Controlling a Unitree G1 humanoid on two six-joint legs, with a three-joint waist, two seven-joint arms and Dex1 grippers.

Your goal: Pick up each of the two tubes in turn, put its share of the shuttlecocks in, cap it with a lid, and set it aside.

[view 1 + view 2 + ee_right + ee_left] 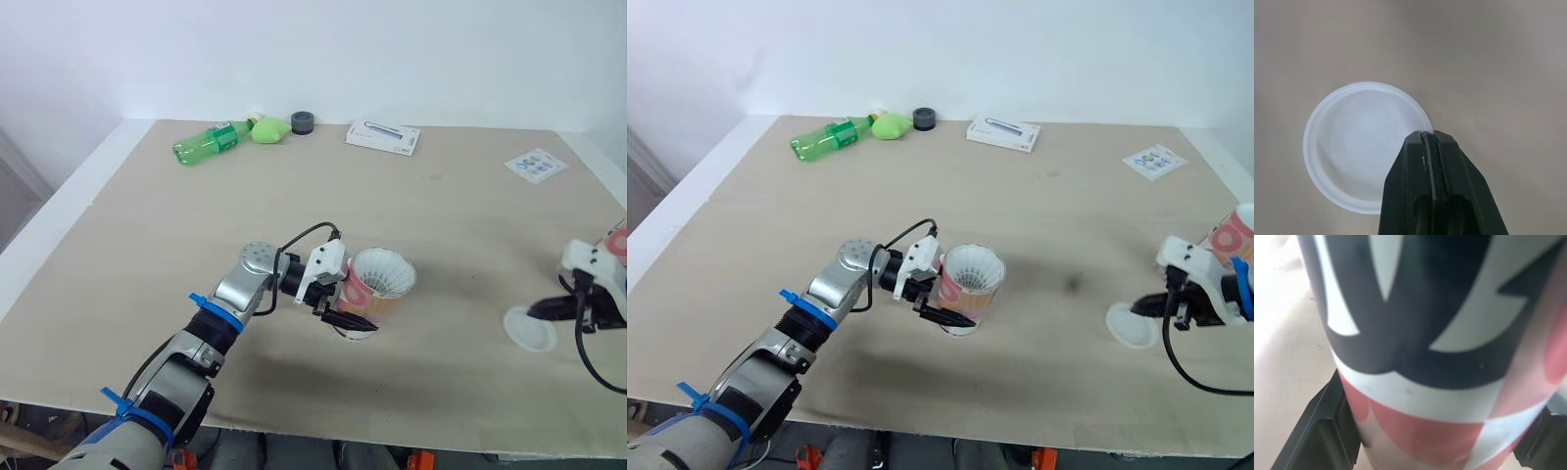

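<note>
My left gripper (345, 321) squeezes the tube (375, 302), with a shuttlecock (384, 272) inside. My right gripper (1428, 135) pinches the white lid (1354, 144) by its rim.

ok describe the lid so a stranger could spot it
On the tan table, go to the near right side, by the right pincer. The lid sits at its tips: a flat, translucent white disc, unlike the patterned tube in the left pincer.
</note>
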